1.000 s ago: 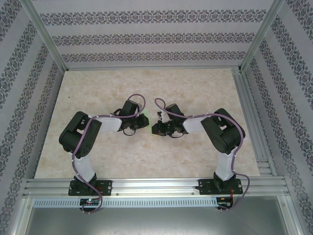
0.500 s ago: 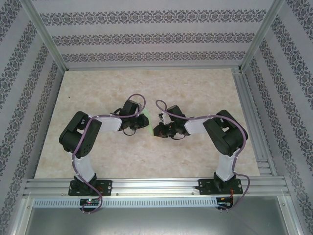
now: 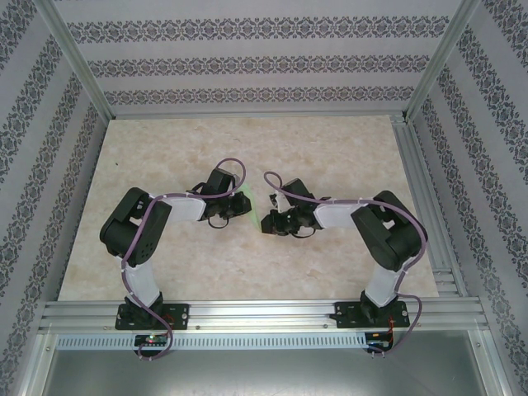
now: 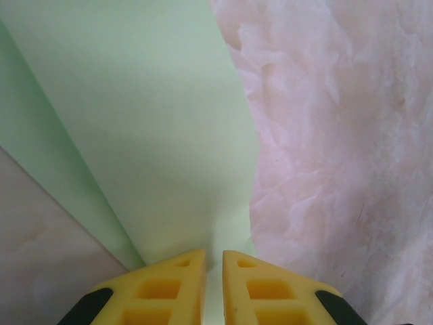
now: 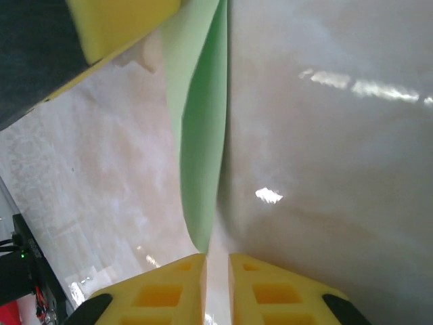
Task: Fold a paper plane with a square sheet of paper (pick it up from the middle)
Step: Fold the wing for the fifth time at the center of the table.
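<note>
From above, you see both arms reaching inward to meet near the middle of a pale marbled table (image 3: pixel 330 148). Between them lies the paper plane (image 3: pixel 251 202), a thin strip of pale green paper that is mostly covered by the two hands. The left hand (image 3: pixel 238 205) is at one end of it and the right hand (image 3: pixel 269 221) is at the other.

Through the left wrist camera, your left hand (image 4: pixel 214 256) shows two yellow fingers drawn almost together, resting on or just over the paper plane (image 4: pixel 155 122). The paper spreads away from the fingers as a broad flat panel. A second, slightly darker layer shows along its left side, and the table (image 4: pixel 338 135) is to the right.

Through the right wrist camera, your right hand (image 5: pixel 216 258) has its yellow fingers only narrowly apart. The paper plane (image 5: pixel 199 156) appears here as a slim folded shape that tapers to a point right at that gap. You cannot tell whether the fingers are gripping the tip or merely touching it. At the paper's far end, a yellow finger (image 5: pixel 115 20) of the left hand is in the top left corner.
</note>
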Motion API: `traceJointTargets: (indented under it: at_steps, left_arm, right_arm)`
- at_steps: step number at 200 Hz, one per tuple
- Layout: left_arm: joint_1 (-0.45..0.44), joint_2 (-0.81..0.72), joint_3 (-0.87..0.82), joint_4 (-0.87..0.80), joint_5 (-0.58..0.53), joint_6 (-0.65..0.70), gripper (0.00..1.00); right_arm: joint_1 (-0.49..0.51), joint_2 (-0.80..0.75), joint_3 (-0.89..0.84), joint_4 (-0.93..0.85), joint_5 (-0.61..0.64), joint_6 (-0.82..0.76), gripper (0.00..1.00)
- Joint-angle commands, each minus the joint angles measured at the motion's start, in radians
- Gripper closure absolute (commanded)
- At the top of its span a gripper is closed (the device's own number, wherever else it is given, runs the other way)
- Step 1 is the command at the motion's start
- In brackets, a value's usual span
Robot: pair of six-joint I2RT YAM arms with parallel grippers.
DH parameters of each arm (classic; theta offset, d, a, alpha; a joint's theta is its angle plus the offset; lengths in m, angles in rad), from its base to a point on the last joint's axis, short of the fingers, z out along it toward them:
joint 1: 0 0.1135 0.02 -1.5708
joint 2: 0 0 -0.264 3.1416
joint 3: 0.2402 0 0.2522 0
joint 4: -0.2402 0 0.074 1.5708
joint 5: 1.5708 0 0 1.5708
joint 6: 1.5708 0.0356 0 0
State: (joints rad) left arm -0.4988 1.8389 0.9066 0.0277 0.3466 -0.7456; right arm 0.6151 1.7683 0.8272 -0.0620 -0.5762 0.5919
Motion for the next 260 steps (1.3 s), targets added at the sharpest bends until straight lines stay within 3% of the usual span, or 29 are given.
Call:
traceJointTargets:
  at_steps: [1,109,260]
  left_arm:
    - [-0.004,0.030,0.011,-0.055,-0.026,-0.010,0.84]
    - [-0.003,0.026,0.012,-0.056,-0.024,-0.012,0.84]
    - [-0.003,0.024,0.012,-0.058,-0.036,-0.016,0.84]
  right_arm:
    - [0.005,-0.079,0.001,-0.020,0.053,-0.011,0.81]
    - [0.049,0.088,0.150,0.027,-0.017,0.011,0.84]
    - [0.029,0.101,0.009,0.012,0.006,0.033,0.86]
